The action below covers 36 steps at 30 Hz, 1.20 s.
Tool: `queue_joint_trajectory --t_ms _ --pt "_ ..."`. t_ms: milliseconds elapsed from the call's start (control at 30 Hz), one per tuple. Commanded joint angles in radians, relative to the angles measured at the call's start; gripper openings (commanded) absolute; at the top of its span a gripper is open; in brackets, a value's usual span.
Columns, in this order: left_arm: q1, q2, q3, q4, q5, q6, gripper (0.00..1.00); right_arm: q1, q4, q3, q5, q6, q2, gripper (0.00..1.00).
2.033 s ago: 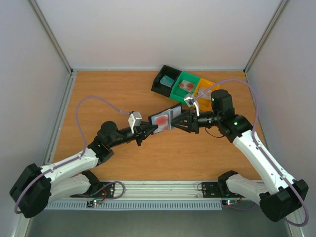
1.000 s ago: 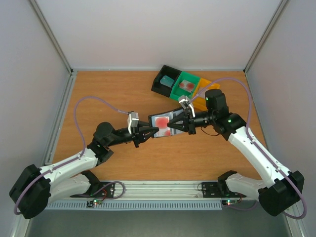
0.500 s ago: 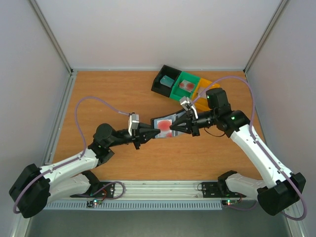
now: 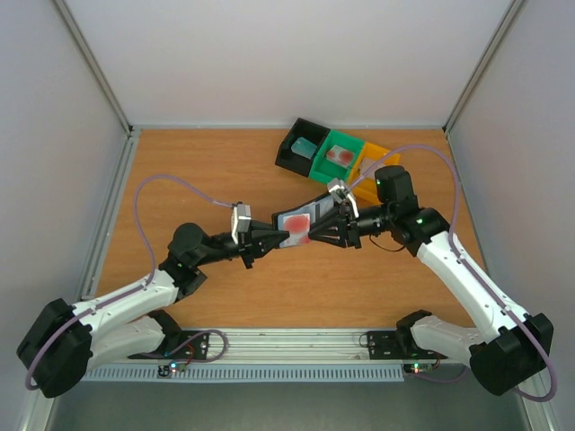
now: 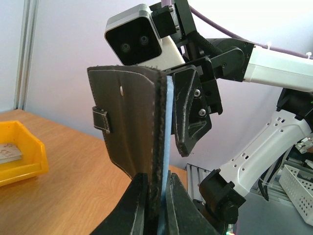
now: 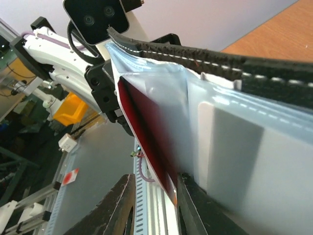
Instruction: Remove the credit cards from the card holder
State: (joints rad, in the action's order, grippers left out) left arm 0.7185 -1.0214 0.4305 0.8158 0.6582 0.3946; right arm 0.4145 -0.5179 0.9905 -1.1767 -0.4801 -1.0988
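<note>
Over mid-table: card holder [image 4: 289, 221] is up off the table [image 4: 180, 171], bridged between my two claws, its pocket side showing to the top camera.
Left claw [image 4: 272, 238]: clenched on the card holder's edge. On my left wrist view the fingers [image 5: 138, 196] pinch the black cover and blue lining together, and the strap tab [image 5: 101, 119] sits on the outer face.
Right claw [image 4: 312, 235]: closing, with a small gap still between the fingers [image 6: 120, 205], at the opposite edge of the card holder.
Red card [image 6: 146, 132]: in a clear pocket, with one corner poking out into the gap of the right claw. I cannot tell whether it touches a finger.
Whitish card [image 6: 230, 147]: in the neighbouring pocket, beside the red card.
Black tray [image 4: 286, 154]: far edge of the table, about midway across, well apart from the card holder, teal card [image 4: 305, 146] lying inside.
Green tray [image 4: 323, 167]: against the black tray, pinkish card [image 4: 340, 155] inside.
Orange tray [image 4: 373, 153]: next in the row, partly behind the right arm.
</note>
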Motion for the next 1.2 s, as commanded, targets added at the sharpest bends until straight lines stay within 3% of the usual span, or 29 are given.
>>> queue_joint_trajectory --t_ms 0,133,300,467,1167 --pt "-0.001 -0.002 0.008 0.088 0.008 -0.008 0.00 0.004 0.097 -0.008 0.013 0.049 -0.003 0.23" --pt "0.000 0.001 0.007 0.083 0.005 -0.005 0.00 0.005 0.135 -0.007 -0.015 0.071 -0.023 0.13" --pt "0.000 -0.004 0.003 0.099 0.021 -0.010 0.00 0.007 0.164 -0.013 -0.004 0.064 -0.030 0.18" --pt "0.000 -0.004 0.003 0.097 0.016 -0.007 0.00 0.012 0.200 -0.012 -0.059 0.075 -0.039 0.01" --pt "-0.001 0.015 -0.016 0.096 0.008 -0.007 0.03 -0.082 -0.096 0.033 0.067 -0.119 0.045 0.01"
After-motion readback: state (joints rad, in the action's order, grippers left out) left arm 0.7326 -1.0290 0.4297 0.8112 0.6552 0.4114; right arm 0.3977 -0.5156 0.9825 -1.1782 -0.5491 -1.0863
